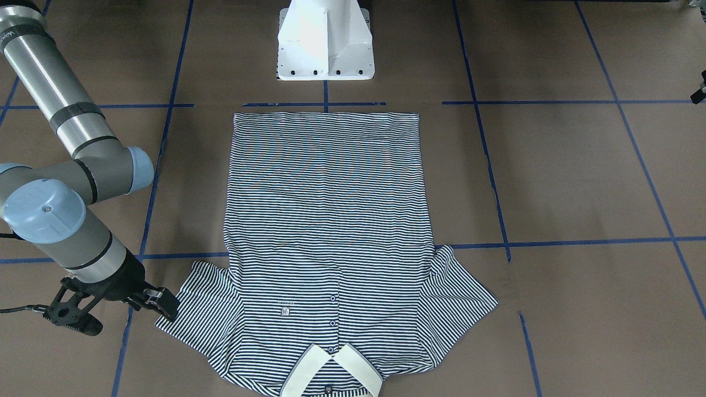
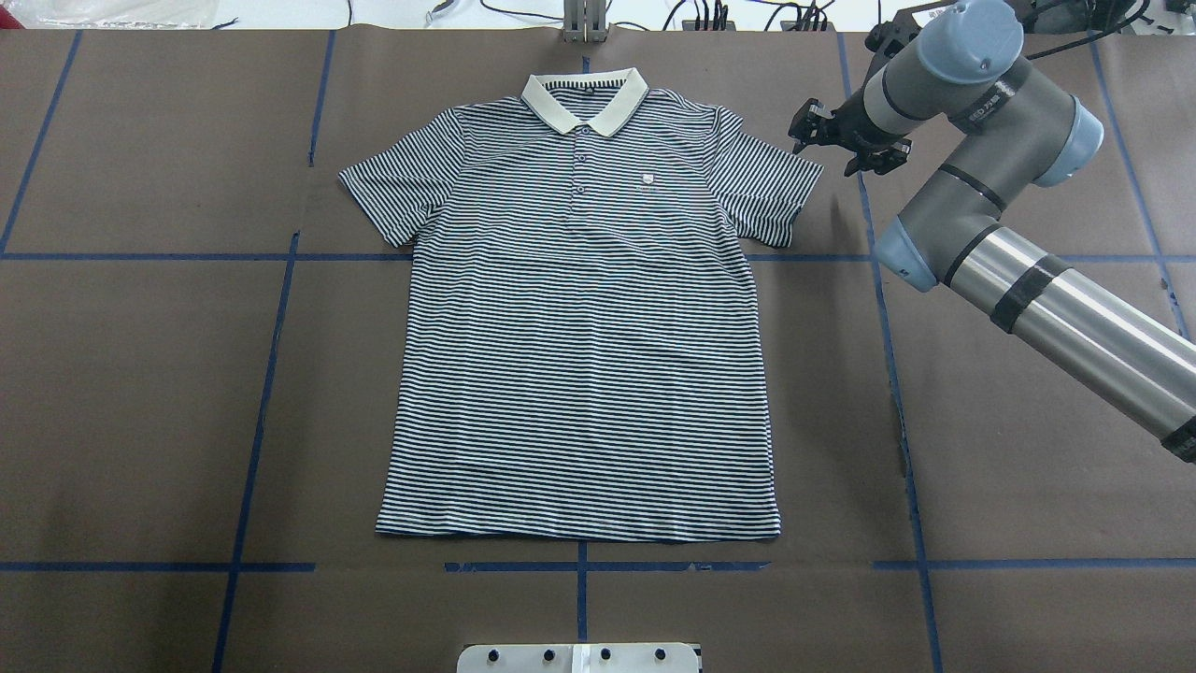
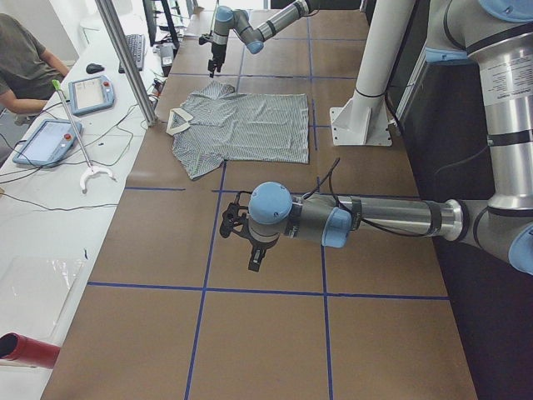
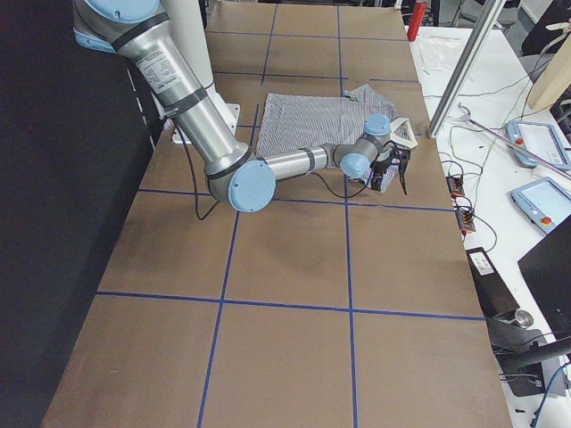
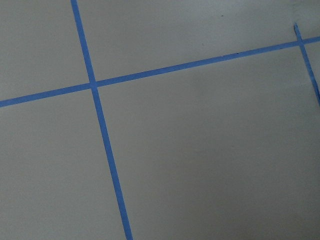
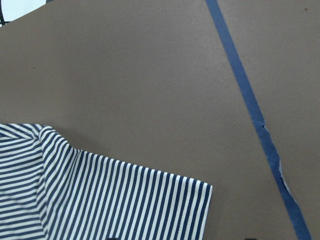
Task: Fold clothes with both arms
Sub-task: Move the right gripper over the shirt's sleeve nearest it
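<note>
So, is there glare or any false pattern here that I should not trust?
Front-facing view: curved moiré arcs ripple over the shirt near its hem; the white pedestal is blown out. Overhead view: a glare streak runs along the metal tube of the right arm. Left wrist view: the table paper looks washed-out grey, not brown.

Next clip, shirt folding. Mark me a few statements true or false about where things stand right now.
The shirt lies flat and unfolded, buttons up. True.
The collar lies at the end away from the white base. True.
The right gripper is clamped on the collar. False: it is open, beside a sleeve edge.
The left gripper is over the shirt. False: it hangs over bare table, well away.
</note>
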Motion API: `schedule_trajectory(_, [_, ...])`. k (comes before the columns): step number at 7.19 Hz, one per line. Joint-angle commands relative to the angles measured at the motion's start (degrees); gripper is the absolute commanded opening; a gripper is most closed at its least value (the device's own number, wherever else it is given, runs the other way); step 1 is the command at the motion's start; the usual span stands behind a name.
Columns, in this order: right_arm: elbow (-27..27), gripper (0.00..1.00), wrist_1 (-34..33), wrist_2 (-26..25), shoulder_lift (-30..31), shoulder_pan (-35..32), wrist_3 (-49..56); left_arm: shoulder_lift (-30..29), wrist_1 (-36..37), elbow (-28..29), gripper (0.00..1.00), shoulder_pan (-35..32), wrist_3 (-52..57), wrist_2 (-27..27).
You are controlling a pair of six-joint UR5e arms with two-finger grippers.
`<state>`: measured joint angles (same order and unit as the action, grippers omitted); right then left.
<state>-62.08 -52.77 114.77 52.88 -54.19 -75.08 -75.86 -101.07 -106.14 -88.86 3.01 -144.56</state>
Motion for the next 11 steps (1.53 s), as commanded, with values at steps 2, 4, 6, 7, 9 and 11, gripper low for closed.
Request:
schedule_trajectory(2, [3.44, 0.77, 0.03, -1.22, -1.8, 0.93, -0.07, 0.01, -0.09, 0.32, 1.0, 0.0, -0.02, -0.11])
schedule_trajectory(4, [4.68, 0.71, 0.03, -1.22, -2.17, 1.02, 0.02, 0.01, -0.09, 0.4, 1.0, 0.0, -0.02, -0.19])
schedule_trajectory(6, [5.12, 0.67, -0.05, -1.22, -2.52, 1.02, 0.02, 0.01, -0.18, 0.41, 1.0, 0.0, 0.06, -0.19])
schedule_trajectory(7, [5.21, 0.58, -0.05, -1.22, -2.78, 1.02, -0.07, 0.01, -0.18, 0.32, 1.0, 0.0, 0.07, -0.19])
schedule_trajectory(9, [5.74, 0.54, -0.05, -1.22, -2.78, 1.02, 0.02, 0.09, -0.18, 0.32, 1.0, 0.0, 0.07, -0.19])
schedule_trajectory(11, [5.83, 0.55, -0.14, -1.22, -2.69, 1.02, 0.02, 0.09, -0.18, 0.32, 1.0, -0.09, 0.07, -0.28])
